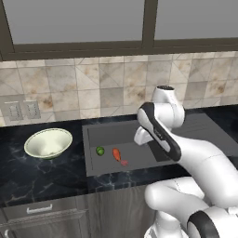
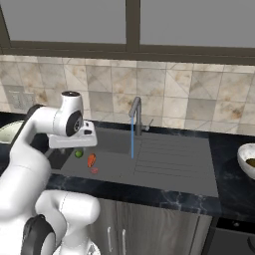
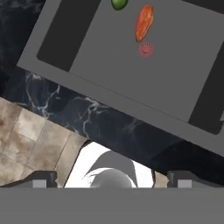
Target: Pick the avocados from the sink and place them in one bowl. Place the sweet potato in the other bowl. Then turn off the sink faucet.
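The fingers (image 3: 112,177) stand wide apart and hold nothing, hanging above the sink (image 1: 139,160) near the counter's (image 1: 28,172) front edge. On the basin floor lie three things in a loose cluster at its left end: one bright green avocado (image 1: 100,150), one orange-red sweet potato (image 1: 116,154) just beside it to the right, and one small flat red spot (image 1: 124,162) close to the potato's front tip. In the hand view the avocado (image 3: 119,3) is cut by the frame edge, while the sweet potato (image 3: 144,22) and the spot (image 3: 146,49) show whole. Left of the sink, one pale cream-green bowl (image 1: 48,142) sits empty on the dark marble counter. A second bowl (image 2: 247,159) stands toward the counter's right end, with something dark inside. At the sink's back edge, one faucet (image 2: 135,112) runs a thin blue stream (image 2: 132,139) into the basin.
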